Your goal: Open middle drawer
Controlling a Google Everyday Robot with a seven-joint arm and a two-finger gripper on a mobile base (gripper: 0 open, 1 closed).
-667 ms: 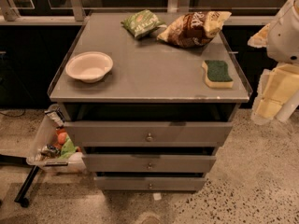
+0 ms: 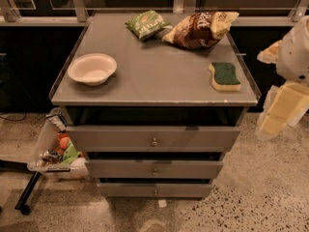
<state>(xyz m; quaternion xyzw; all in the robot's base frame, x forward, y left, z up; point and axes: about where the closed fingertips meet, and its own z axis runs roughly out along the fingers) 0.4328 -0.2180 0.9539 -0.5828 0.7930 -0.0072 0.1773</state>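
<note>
Camera view: middle drawer (image 2: 154,169) faces us, long left-right; pincer (image 2: 282,111) beside cabinet (image 2: 159,76), state unclear.

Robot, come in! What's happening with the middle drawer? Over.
Gripper right of cabinet, touching nothing. Middle drawer untouched. Knob unblocked.

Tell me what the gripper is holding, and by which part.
Nothing, as far as shows. The gripper sits off the right side of the cabinet, apart from the middle drawer and its knob, with no object seen in it.
</note>
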